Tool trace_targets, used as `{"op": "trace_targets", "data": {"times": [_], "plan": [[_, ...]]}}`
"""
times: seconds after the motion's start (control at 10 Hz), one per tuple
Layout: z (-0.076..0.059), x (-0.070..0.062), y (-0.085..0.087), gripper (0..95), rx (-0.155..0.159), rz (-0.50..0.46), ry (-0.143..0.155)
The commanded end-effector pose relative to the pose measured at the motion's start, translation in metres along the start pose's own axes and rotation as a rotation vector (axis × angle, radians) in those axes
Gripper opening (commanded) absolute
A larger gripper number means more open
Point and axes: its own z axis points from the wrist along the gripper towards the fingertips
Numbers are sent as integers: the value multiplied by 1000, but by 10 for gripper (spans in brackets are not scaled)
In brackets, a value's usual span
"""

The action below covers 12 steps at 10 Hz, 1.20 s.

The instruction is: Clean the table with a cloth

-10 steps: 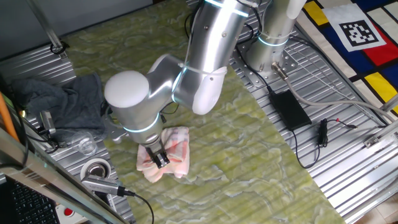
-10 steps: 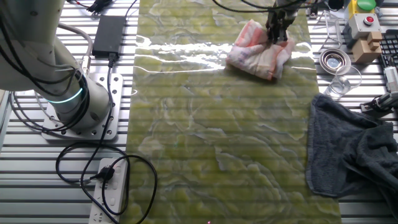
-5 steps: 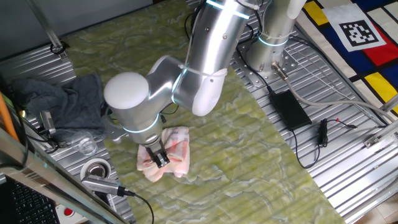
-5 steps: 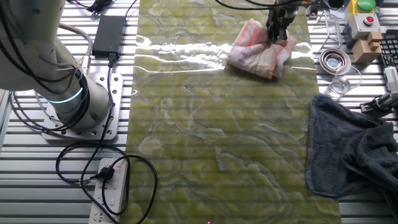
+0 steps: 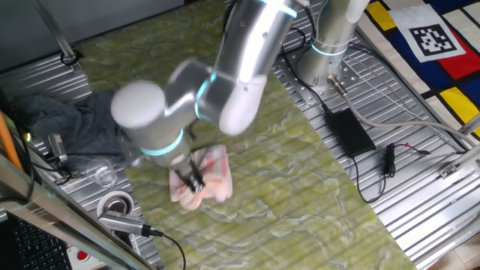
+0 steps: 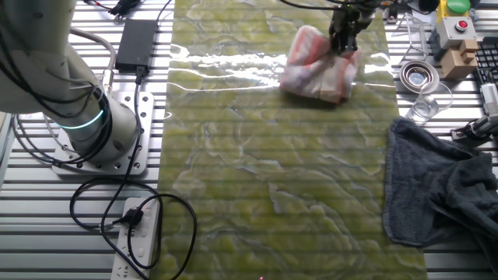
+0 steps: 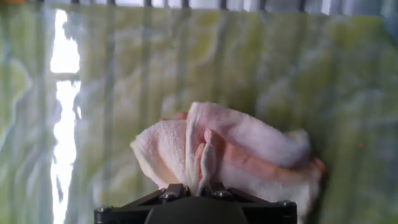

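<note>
The cloth (image 5: 206, 178) is a crumpled pale pink and white towel with orange-red stripes, lying on the yellow-green marbled table (image 5: 300, 172). My gripper (image 5: 192, 180) is shut on a fold of it from above. From the other side, the cloth (image 6: 315, 68) sits near the table's (image 6: 272, 171) far end, with the gripper (image 6: 343, 40) pinching its upper right part. In the hand view the cloth (image 7: 230, 149) bunches up between the fingers, and my gripper (image 7: 194, 186) holds the fold a little above the table (image 7: 124, 74).
A dark grey cloth (image 5: 71, 120) (image 6: 443, 187) lies on the ribbed metal beside the table. A clear glass (image 6: 426, 101), a metal ring (image 6: 418, 75) and a button box (image 6: 457, 27) stand near the pink cloth. A black power brick (image 5: 349, 131) and cables lie by the arm's base.
The arm has swung with the cloth in its grip, dragging it a short way across the table; the arm is motion-blurred now. The cloth has shifted slightly and bunched up.
</note>
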Motion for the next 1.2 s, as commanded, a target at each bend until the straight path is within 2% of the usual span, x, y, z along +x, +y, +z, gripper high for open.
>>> {"op": "trace_targets", "data": {"times": [0.1, 0.3, 0.5, 0.9, 1.1, 1.2], "plan": [[-23, 37, 2, 0, -42, -14, 22], [-23, 46, 2, 0, -36, -19, 23], [-22, 55, 1, 0, -86, 22, 23], [-27, 70, 10, 0, -86, 27, 39], [-31, 79, 18, 0, -128, 79, 53], [-31, 79, 18, 0, -134, 83, 53]]}}
